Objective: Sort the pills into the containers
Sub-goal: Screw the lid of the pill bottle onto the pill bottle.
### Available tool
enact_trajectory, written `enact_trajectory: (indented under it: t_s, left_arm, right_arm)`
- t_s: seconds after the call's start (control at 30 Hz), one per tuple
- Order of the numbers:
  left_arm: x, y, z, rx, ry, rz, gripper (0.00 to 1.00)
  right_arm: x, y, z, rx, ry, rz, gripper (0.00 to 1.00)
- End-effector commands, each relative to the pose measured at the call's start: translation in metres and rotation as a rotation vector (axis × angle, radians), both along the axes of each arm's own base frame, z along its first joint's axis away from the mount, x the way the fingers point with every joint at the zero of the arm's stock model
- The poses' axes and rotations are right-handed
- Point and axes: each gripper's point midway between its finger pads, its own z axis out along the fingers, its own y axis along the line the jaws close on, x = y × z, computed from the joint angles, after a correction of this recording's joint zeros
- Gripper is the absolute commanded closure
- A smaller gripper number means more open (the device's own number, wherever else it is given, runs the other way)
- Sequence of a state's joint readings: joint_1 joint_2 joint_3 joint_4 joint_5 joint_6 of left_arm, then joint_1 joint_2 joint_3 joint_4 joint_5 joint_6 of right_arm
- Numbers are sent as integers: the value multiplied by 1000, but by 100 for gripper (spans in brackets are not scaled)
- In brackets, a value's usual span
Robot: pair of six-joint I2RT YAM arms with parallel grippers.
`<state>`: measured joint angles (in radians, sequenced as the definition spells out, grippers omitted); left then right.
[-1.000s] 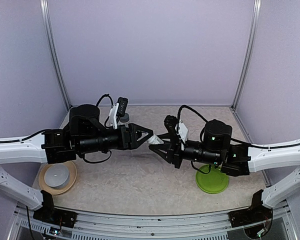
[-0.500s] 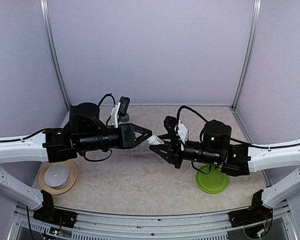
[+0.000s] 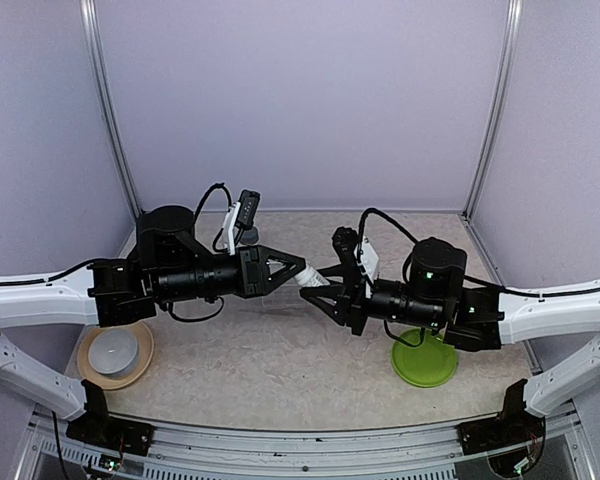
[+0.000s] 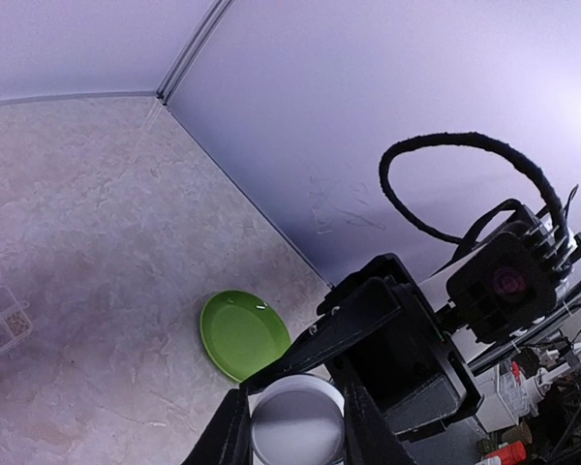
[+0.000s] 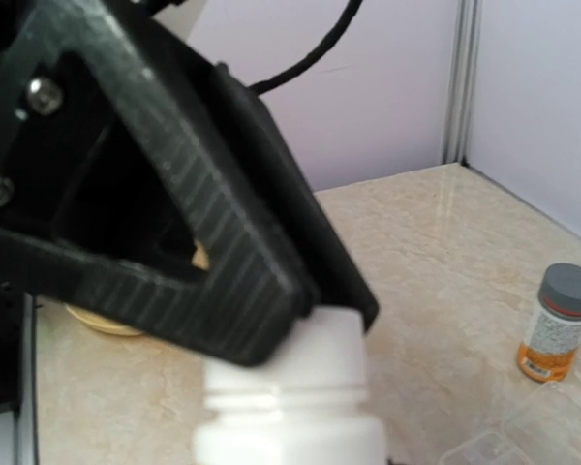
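Well, what sits between the pincers at mid-table? (Editor)

Left gripper (image 3: 301,277), extended from 9 o'clock, is pressed tight on the white cap (image 4: 295,418) of a small vial (image 5: 289,421). In the left wrist view its black fingers (image 4: 230,438) flank the cap on either side. (Photographer)

And the other arm? (Editor)

Right gripper (image 3: 319,286), stretched in from 3 o'clock, pinches the vial's body with its jaws closed on it. The vial is held off the table (image 3: 280,350) between the two arms, cap toward 9 o'clock. (Photographer)

Where is the second container? (Editor)

A bottle (image 5: 553,327) with gray cap and white-and-orange label stands upright on the tabletop. In the overhead view it is at about 10 o'clock from the joined pincers, near the back wall and well apart from the vial. (Photographer)

Anything else in shot? (Editor)

A flat green plate (image 3: 425,362) lies at 4 o'clock, partly under the right arm. A white bowl (image 3: 113,349) on a tan plate (image 3: 143,368) sits at 8 o'clock, near the front-left corner. A clear compartment box (image 4: 0,325) shows at the 9 o'clock edge of the left wrist view; its contents are too small to tell. (Photographer)
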<state>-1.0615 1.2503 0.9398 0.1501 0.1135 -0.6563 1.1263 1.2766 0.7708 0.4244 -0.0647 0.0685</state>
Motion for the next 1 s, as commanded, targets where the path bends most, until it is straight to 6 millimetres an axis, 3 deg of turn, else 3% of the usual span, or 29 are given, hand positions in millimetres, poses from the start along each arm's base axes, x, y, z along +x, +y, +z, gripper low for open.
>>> enact_trajectory:
  t_s: [0.0, 0.73, 0.87, 0.97]
  left_arm:
    - [-24, -11, 16, -57, -88, -141, 72]
    - [-63, -14, 31, -106, -233, -334, 74]
    - [-53, -12, 28, -86, -217, -277, 66]
    - [-41, -6, 27, -75, -197, -213, 55]
  right_arm:
    - [-16, 1, 21, 99, 53, 108, 90]
    - [-53, -9, 33, 223, 378, 525, 89]
    - [-48, -7, 27, 200, 378, 495, 89]
    - [-39, -7, 21, 173, 354, 431, 89]
